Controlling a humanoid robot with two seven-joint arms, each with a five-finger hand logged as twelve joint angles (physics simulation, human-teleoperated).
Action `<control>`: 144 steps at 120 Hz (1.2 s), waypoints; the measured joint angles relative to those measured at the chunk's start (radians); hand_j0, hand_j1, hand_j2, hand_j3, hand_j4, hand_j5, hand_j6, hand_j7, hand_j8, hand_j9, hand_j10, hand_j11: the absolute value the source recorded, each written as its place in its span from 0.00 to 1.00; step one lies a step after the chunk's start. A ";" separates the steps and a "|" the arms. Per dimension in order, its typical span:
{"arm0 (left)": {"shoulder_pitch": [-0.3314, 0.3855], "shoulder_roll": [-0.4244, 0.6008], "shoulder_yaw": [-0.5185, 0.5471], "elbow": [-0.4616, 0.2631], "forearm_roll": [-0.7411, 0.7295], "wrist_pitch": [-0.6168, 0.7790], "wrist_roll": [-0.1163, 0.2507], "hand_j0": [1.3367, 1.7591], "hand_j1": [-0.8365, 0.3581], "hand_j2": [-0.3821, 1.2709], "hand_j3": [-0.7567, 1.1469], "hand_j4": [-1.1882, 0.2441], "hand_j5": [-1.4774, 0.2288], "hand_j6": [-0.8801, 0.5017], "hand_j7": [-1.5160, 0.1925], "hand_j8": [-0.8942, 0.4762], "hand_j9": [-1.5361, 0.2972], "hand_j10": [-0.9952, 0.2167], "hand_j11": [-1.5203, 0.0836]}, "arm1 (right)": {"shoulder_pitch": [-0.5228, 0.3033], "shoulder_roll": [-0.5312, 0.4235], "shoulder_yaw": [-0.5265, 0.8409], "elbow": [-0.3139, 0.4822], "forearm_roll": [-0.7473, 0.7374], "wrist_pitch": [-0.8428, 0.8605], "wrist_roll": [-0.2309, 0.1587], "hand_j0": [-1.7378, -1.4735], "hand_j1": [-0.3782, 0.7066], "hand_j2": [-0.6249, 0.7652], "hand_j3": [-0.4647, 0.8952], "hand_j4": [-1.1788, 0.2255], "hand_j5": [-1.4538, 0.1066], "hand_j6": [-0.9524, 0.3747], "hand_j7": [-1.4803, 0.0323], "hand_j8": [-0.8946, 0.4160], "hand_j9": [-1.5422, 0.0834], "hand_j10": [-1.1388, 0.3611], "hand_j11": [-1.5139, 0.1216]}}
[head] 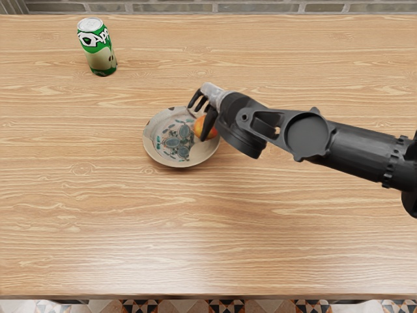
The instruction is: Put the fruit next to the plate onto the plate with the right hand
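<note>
Looks like home dining or kitchen spot, simulator render with flat, clean textures. Wood-plank table (195, 228) fills almost whole view. Strip of grey brick wall (260, 6) beyond table's far edge. Patterned floor tiles (215, 306) below near edge. Household items on top: decorated plate (151, 140) mid-table, green can (98, 47) upright near far-left corner.

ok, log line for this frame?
right hand: shut on fruit | fruit: over right rim of plate, not released | left hand: not in view | can: upright, far left
</note>
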 joint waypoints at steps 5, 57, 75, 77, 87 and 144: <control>0.000 0.000 0.000 0.000 0.000 0.000 0.000 0.76 0.75 0.26 0.40 0.66 0.68 0.46 0.70 0.48 0.67 0.62 0.75 | 0.001 0.000 -0.001 0.000 -0.001 -0.016 0.000 0.30 0.42 0.63 0.34 0.56 0.58 0.45 0.63 0.49 0.62 0.55 0.61; 0.007 0.000 0.008 0.002 0.002 0.000 0.001 0.76 0.75 0.26 0.40 0.66 0.68 0.46 0.70 0.48 0.67 0.62 0.75 | 0.017 -0.082 0.122 0.191 0.094 0.054 0.001 0.30 0.11 0.47 0.34 0.78 0.86 0.66 0.91 0.63 0.88 0.71 0.86; 0.014 0.000 0.005 0.000 0.002 0.000 0.001 0.76 0.75 0.26 0.40 0.66 0.68 0.46 0.70 0.48 0.67 0.62 0.75 | -0.056 -0.154 0.254 0.234 0.137 0.233 0.001 0.30 0.09 0.46 0.34 0.80 0.88 0.67 0.93 0.64 0.90 0.72 0.88; 0.016 0.000 0.005 -0.001 0.002 0.000 0.001 0.76 0.75 0.26 0.40 0.66 0.68 0.46 0.70 0.48 0.67 0.62 0.75 | -0.072 -0.165 0.276 0.236 0.140 0.260 0.001 0.30 0.09 0.45 0.34 0.80 0.88 0.68 0.93 0.64 0.90 0.72 0.88; 0.019 0.000 0.004 -0.003 0.001 0.000 0.001 0.76 0.75 0.26 0.40 0.66 0.68 0.46 0.70 0.48 0.67 0.62 0.75 | -0.143 -0.230 0.362 0.243 0.167 0.393 0.013 0.30 0.08 0.45 0.34 0.80 0.89 0.68 0.94 0.65 0.91 0.73 0.89; 0.019 0.000 0.004 0.001 0.001 0.000 0.001 0.76 0.75 0.26 0.40 0.66 0.68 0.46 0.70 0.48 0.67 0.62 0.75 | -0.312 -0.641 0.458 0.225 0.419 0.863 0.254 0.30 0.07 0.45 0.34 0.81 0.90 0.69 0.95 0.65 0.92 0.73 0.89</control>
